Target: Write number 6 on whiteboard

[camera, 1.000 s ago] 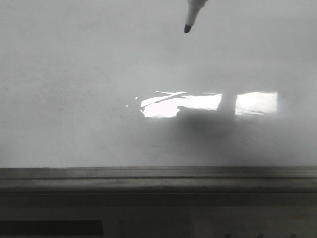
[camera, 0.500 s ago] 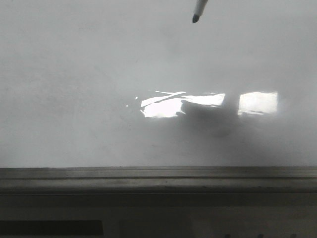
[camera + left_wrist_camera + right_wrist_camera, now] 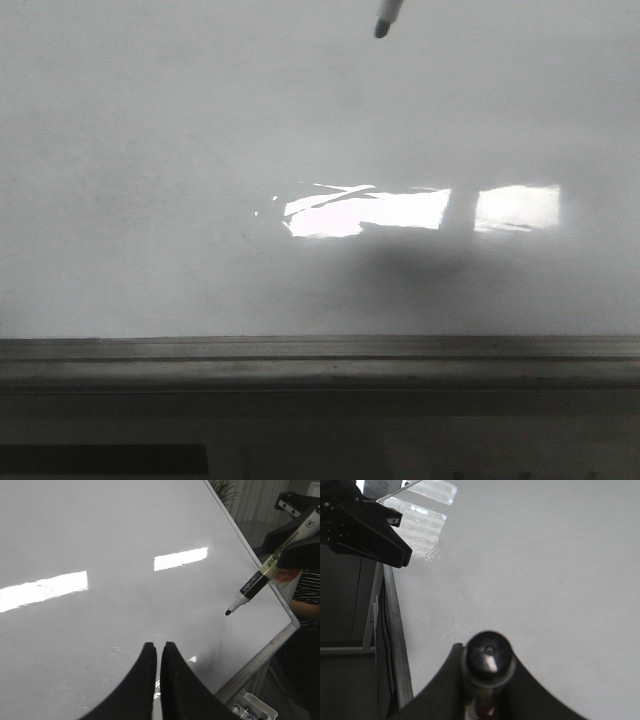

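Marker (image 3: 388, 17) tip shifted left, right tool (image 3: 487, 680) gripping it above whiteboard (image 3: 200, 150), left tool (image 3: 156, 680) narrow.

A black-tipped marker pen (image 3: 252, 586) hangs tilted — a potted plant (image 3: 224, 488) stands behind.

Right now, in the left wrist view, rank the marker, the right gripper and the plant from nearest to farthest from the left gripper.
From the left gripper, jaws together:
1. Marker, its tip over the whiteboard near the edge strip.
2. Right gripper, clamped on the marker's upper body, past the board's edge.
3. Plant, beyond the board's far end.
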Controlling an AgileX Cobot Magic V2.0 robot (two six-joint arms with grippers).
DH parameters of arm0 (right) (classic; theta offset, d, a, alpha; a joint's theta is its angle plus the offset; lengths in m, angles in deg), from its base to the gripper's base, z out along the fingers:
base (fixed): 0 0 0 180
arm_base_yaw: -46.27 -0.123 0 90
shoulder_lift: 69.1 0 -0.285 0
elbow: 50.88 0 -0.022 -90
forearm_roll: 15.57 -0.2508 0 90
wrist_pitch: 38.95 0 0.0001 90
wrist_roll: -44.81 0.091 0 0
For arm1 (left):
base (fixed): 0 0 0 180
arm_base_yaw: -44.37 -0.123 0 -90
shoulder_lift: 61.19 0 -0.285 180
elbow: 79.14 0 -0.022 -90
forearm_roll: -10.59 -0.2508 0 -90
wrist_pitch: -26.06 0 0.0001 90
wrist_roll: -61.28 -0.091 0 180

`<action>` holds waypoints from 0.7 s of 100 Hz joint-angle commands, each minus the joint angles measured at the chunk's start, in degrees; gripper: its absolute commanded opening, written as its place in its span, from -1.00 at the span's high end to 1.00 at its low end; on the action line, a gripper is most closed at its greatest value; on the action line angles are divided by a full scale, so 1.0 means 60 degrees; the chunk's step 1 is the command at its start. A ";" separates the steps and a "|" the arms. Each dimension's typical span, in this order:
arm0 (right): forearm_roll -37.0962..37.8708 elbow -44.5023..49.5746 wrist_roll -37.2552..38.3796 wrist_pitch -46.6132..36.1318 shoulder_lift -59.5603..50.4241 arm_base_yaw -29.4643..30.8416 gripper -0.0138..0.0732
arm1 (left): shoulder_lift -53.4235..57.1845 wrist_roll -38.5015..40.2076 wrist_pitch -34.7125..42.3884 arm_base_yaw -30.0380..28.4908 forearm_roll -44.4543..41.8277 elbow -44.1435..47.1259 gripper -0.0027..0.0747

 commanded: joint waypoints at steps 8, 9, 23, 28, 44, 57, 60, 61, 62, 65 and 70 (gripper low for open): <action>0.1272 -0.0310 0.0763 -0.0305 -0.0306 0.0018 0.82 | -0.0057 0.0116 -0.0074 0.0024 0.0156 -0.0243 0.98; 0.1541 -0.0310 0.0881 -0.0427 -0.0311 -0.0001 0.82 | -0.0057 0.0116 -0.0074 0.0024 0.0156 -0.0243 0.98; 0.4982 -0.0310 0.3915 -0.2370 -0.0556 -0.0547 0.82 | -0.0057 0.0116 -0.0074 0.0024 0.0156 -0.0243 0.98; 0.6281 -0.0310 0.5235 -0.3086 -0.0620 -0.0897 0.82 | -0.0057 0.0116 -0.0074 0.0024 0.0156 -0.0243 0.98; 1.2307 -0.0079 1.1099 -0.5621 -0.0644 -0.2305 0.82 | -0.0057 0.0116 -0.0074 0.0024 0.0156 -0.0243 0.98; 1.4064 0.0616 1.3070 -0.7347 -0.0327 -0.2697 0.79 | -0.0057 0.0116 -0.0074 0.0024 0.0156 -0.0243 0.98; 1.3941 0.0786 1.3048 -0.7489 -0.0244 -0.2697 0.78 | -0.0057 0.0116 -0.0074 0.0024 0.0156 -0.0243 0.98; 1.3904 0.0827 1.3028 -0.7523 -0.0200 -0.2679 0.78 | -0.0057 0.0116 -0.0074 0.0024 0.0156 -0.0243 0.98; 1.3872 0.0912 1.3030 -0.7553 -0.0178 -0.2657 0.78 | -0.0057 0.0116 -0.0074 0.0024 0.0156 -0.0243 0.98; 1.3747 0.1118 1.3030 -0.7728 -0.0072 -0.2562 0.78 | -0.0057 0.0116 -0.0074 0.0024 0.0156 -0.0243 0.98; 1.3620 0.1336 1.3030 -0.8110 -0.0005 -0.2423 0.78 | -0.0057 0.0116 -0.0074 0.0024 0.0156 -0.0243 0.98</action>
